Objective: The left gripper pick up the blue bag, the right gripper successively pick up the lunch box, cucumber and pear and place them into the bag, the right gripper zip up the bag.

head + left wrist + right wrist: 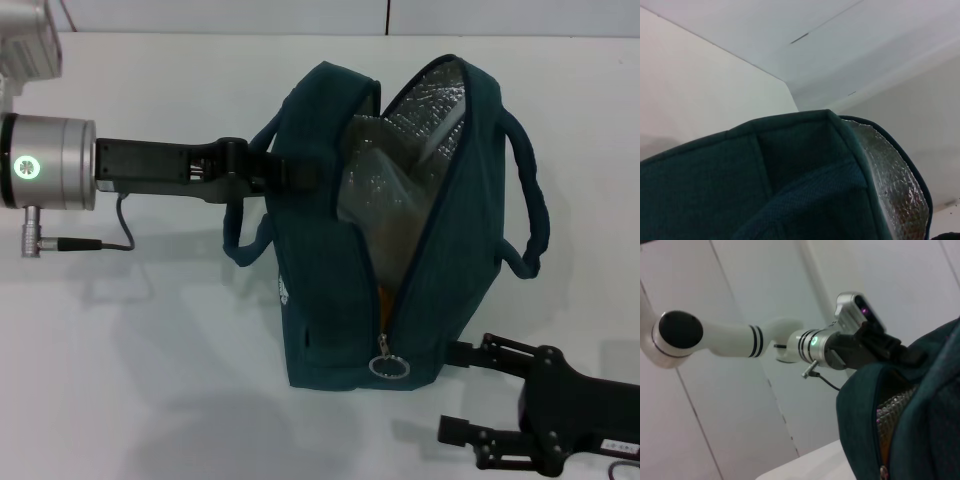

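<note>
My left hand (pixel 290 172) pinches blue bag (pixel 330 300) rim, steadying. Zip pull (pixel 389 367) just left of my spread right hand (pixel 470 395), zipper running far-upward.

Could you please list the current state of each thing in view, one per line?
Dark teal-blue fabric lunch bag: upright on the white table, zip open, foil lining showing.
Ring zip pull: hanging at the low end of the zip.
Clear plastic lunch box: inside the bag.
Left gripper: shut on the bag's left wall.
Right gripper: open, low beside the bag.
</note>
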Available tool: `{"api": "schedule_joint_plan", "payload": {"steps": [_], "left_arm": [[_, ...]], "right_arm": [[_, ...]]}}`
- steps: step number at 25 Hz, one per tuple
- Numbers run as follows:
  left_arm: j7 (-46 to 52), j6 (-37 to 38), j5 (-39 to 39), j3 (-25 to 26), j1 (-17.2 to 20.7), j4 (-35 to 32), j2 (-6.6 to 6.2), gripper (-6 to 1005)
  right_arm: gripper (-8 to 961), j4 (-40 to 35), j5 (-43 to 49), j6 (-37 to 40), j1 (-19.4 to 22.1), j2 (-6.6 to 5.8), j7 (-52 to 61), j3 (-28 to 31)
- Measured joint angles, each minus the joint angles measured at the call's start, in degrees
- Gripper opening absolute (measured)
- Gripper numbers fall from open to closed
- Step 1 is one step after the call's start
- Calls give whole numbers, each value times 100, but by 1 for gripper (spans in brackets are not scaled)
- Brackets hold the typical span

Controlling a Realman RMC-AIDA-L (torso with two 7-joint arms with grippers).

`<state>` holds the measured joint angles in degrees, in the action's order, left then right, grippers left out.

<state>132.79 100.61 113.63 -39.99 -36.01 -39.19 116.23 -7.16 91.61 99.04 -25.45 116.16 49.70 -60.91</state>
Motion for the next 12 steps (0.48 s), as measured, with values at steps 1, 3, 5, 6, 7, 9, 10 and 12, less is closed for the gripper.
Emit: {"api": "schedule_joint_plan", "payload": {"steps": [1, 3, 5, 6, 7, 9, 10, 12], "left_arm": [[-3, 1, 0, 0, -4, 0, 7, 80], [-9, 2, 0, 0, -9, 0, 14, 80], [-12, 2, 0, 0, -10, 0, 15, 81], [-12, 2, 1, 0, -11, 0, 16, 81], [-13, 2, 1, 0, -11, -1, 18, 81], [-13, 3, 1, 0, -11, -1, 23, 81], [-14, 2, 1, 0, -11, -1, 29, 81], [-15, 3, 1, 0, -11, 0, 31, 81]], "right_arm": [[810, 92, -23, -25, -133, 2, -45, -50], [809, 195, -30, -36, -254, 2, -65, -60], [808, 331, -19, -64, -411, 3, -74, -62], [808, 371, -12, -80, -465, 3, -77, -63], [807, 403, -8, -107, -514, 3, -81, -63], [806, 421, -13, -160, -573, 3, -83, -64], [806, 426, -13, -184, -599, 3, -78, -65], [805, 478, -13, -232, -692, 2, -54, -66]]}}
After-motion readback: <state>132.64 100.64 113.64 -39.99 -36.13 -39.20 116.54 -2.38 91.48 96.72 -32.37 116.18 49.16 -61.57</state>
